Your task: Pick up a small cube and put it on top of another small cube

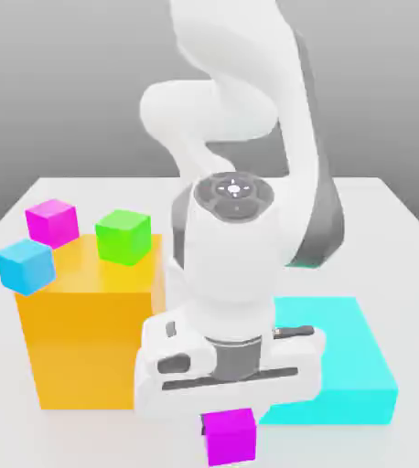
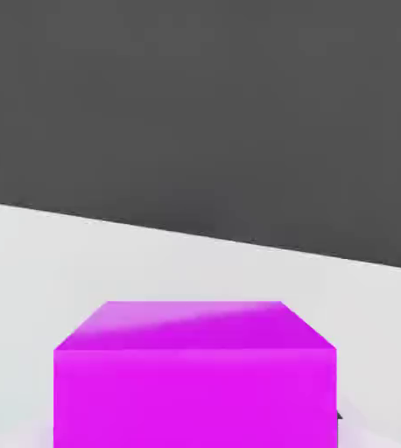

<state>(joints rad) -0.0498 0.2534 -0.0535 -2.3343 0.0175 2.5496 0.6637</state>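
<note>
One small cube [image 1: 229,436], violet-leaning magenta, sits on the white table [image 1: 405,228] at the very front of the scene, right under the arm's hand. The gripper [image 1: 229,416] is down over it with its fingers drawn together; judging by how the cube sits squarely beneath the hand and looms close in the hand view [image 2: 195,376], I'd say they are clamped on its sides, though the fingers themselves are hidden behind the hand's body.

The step in hand looks like the grasp just before the lift. To do it well, the arm should rise straight up, with no sideways drag, so the cube doesn't twist in the grip, and it needs to climb high enough to pass over the tall blocks before travelling.

Just behind, on the exterior view's left, stands a big orange block [image 1: 90,329]; on the right, a lower cyan block [image 1: 341,361]. On top of the orange block sit a small blue cube [image 1: 26,265] at the near corner, a small green cube [image 1: 123,236] and, furthest back, a pinker magenta cube [image 1: 51,222]. Any of these could serve as the base, so the release should be centred and gentle.

I can see no brand, label or writing anywhere; the round cap [image 1: 234,194] on the arm's wrist carries only small unreadable marks.
</note>
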